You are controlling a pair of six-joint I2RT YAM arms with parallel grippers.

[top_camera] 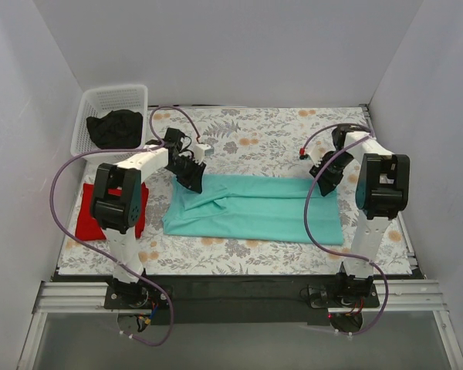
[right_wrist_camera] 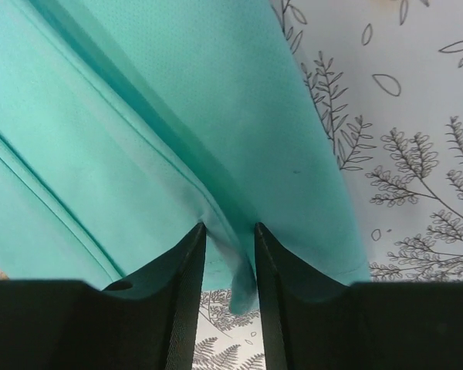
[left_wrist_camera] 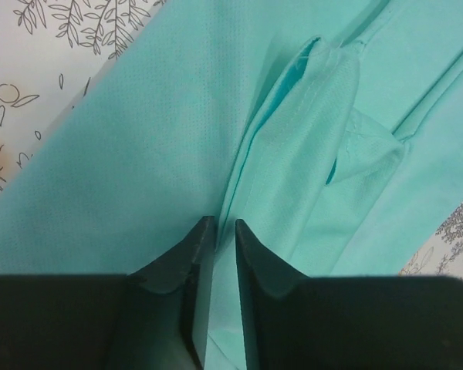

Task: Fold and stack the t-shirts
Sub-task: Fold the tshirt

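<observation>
A teal t-shirt point(top_camera: 255, 208) lies spread lengthwise across the middle of the floral table, with folds bunched at its left end. My left gripper point(top_camera: 191, 181) is at the shirt's far left corner and is part open around a fold of the fabric point(left_wrist_camera: 293, 154); in the left wrist view its tips point(left_wrist_camera: 225, 227) stand a thin gap apart with cloth between them. My right gripper point(top_camera: 324, 185) is at the far right corner, part open around the shirt's edge point(right_wrist_camera: 139, 100), and a tuck of cloth hangs between its tips point(right_wrist_camera: 230, 231).
A folded red t-shirt point(top_camera: 86, 220) lies at the table's left edge, partly under my left arm. A white basket point(top_camera: 112, 91) at the back left holds a black garment point(top_camera: 116, 127). White walls enclose the table on three sides.
</observation>
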